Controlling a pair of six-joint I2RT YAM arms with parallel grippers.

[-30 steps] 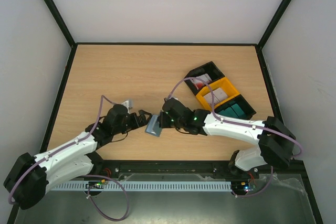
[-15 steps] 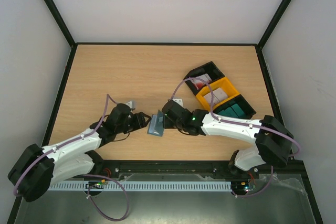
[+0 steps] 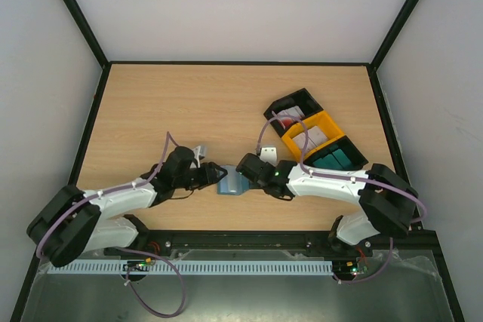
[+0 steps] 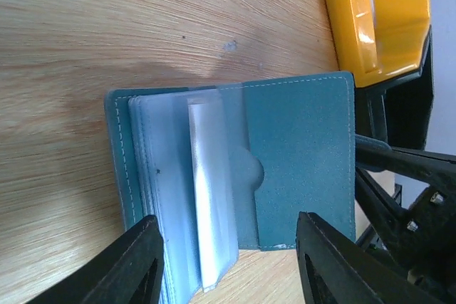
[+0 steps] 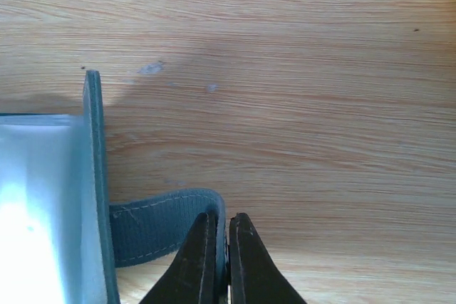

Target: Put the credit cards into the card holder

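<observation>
The teal card holder (image 3: pixel 230 183) lies open on the table between my two grippers. In the left wrist view the card holder (image 4: pixel 299 154) shows its teal pocket and pale clear sleeves. My left gripper (image 4: pixel 226 217) stands over its near edge, jaws apart, one finger (image 4: pixel 139 261) at the sleeve side, the other at the teal flap's corner. My right gripper (image 5: pixel 222 220) is shut on the card holder's strap (image 5: pixel 149 226). Credit cards, white and red, lie in the black bin (image 3: pixel 289 120) and the yellow bin (image 3: pixel 312 138).
The three-bin tray (image 3: pixel 355 157) sits at the right, slanted, with its dark-green bin nearest the right arm. The yellow bin (image 4: pixel 377 19) is just beyond the card holder in the left wrist view. A small white piece (image 3: pixel 267 154) is mounted on the right wrist.
The left arm has reached right to the card holder and its jaws have narrowed. The card holder, tilted up before, now lies spread open and flatter. The right gripper has kept hold and shifted slightly.
</observation>
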